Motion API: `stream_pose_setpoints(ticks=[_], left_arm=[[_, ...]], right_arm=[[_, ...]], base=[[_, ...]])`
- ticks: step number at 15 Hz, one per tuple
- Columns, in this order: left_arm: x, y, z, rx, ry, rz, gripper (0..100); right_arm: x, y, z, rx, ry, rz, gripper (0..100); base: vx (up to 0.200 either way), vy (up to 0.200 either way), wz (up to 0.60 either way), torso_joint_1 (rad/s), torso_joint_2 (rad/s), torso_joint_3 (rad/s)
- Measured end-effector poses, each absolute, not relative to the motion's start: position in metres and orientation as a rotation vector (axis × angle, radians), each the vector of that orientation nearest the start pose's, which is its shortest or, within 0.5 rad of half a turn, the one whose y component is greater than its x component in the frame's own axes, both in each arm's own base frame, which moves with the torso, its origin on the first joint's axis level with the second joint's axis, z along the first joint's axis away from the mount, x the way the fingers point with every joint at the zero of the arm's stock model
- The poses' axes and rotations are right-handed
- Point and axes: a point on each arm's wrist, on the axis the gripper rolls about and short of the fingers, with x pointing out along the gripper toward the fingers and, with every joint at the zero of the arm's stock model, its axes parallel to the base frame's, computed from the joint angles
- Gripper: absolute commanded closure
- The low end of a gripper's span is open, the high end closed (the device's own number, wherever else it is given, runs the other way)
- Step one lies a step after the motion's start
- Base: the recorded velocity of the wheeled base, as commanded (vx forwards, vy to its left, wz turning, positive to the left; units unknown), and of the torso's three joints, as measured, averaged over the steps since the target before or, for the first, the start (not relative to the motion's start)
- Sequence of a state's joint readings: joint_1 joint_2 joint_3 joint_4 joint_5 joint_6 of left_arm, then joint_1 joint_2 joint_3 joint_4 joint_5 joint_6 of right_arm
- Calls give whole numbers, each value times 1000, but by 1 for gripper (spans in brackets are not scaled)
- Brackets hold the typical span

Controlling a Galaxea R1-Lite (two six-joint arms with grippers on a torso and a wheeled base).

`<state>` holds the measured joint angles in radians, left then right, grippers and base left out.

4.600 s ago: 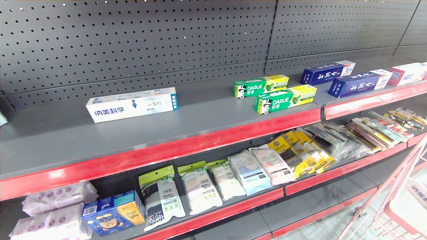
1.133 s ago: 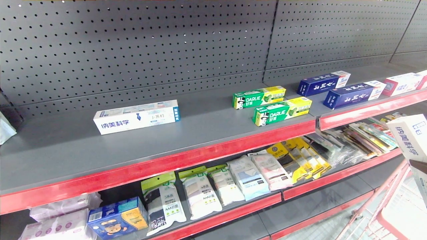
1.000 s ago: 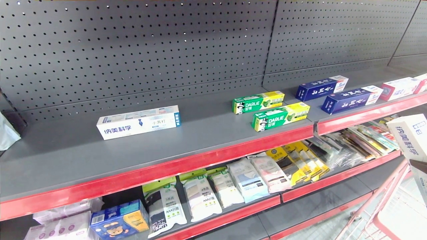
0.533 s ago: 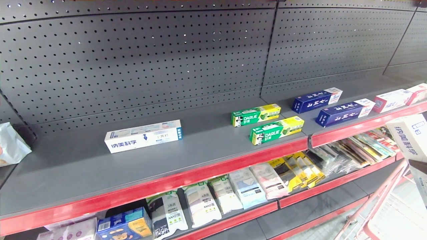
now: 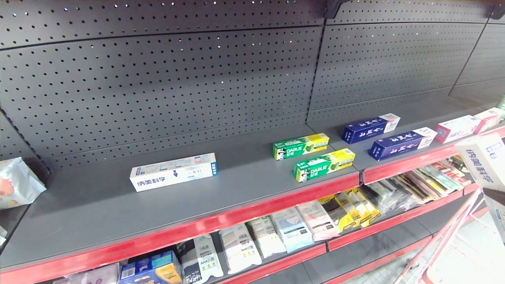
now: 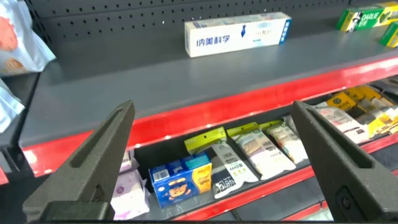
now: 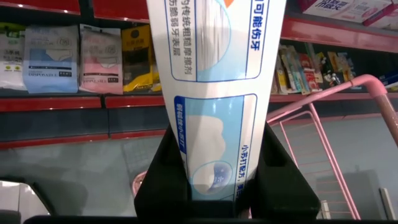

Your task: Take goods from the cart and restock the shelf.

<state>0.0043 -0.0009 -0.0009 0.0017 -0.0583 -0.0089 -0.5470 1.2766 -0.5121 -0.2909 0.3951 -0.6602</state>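
The right gripper (image 7: 227, 177) is clamping the middle of a white toothpaste box (image 7: 211, 93), its two fingers pressing the box's sides and the box standing upright out of it. Just beside and behind this gripper the pink cart (image 7: 348, 93) is showing its tube rail. The left gripper (image 6: 212, 109) is hanging wide open with nothing between its fingers, facing the red front edge of the grey top shelf (image 5: 98, 213). Beyond that gripper a second white box (image 6: 237, 35) is lying flat on the shelf board, and below it soft packets (image 6: 261, 149) are leaning in a row on the lower shelf. Farther toward the right gripper's side, two green boxes (image 5: 301, 146) and two blue boxes (image 5: 370, 128) are lying on the same board. Behind everything a grey pegboard wall (image 5: 158, 79) is closing off the shelf. Against the earlier frames the whole head view is sitting lower, a camera shift; the shelved goods are keeping their order, while the held box has come in at the right edge since the earliest frame.
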Motion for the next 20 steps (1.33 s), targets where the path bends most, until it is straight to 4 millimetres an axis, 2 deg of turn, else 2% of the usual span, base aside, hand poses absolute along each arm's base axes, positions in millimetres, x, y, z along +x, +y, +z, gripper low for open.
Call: stream_pose_setpoints(ticks=[10,14,16,18,20], left_arm=[[-23,-1,76,-8,0,-54,0],[-23,-1,75,-9,0,-54,0],[-23,-1,75,-9,1,-54,0],[-23,-1,76,-9,-1,-54,0],[-23,-1,76,-9,0,-54,0]], right_arm=[[159,-86,174,-466,452,4,100],[158,-85,173,-499,455,12,100],[161,-83,177,-516,461,-63,100],[170,-69,184,-408,408,-120,100],[173,-55,187,-347,360,-64,100]], base=[[0,0,0,141,-287,-150],[0,0,0,0,0,0],[0,0,0,0,0,0],[0,0,0,0,0,0],[0,0,0,0,0,0]])
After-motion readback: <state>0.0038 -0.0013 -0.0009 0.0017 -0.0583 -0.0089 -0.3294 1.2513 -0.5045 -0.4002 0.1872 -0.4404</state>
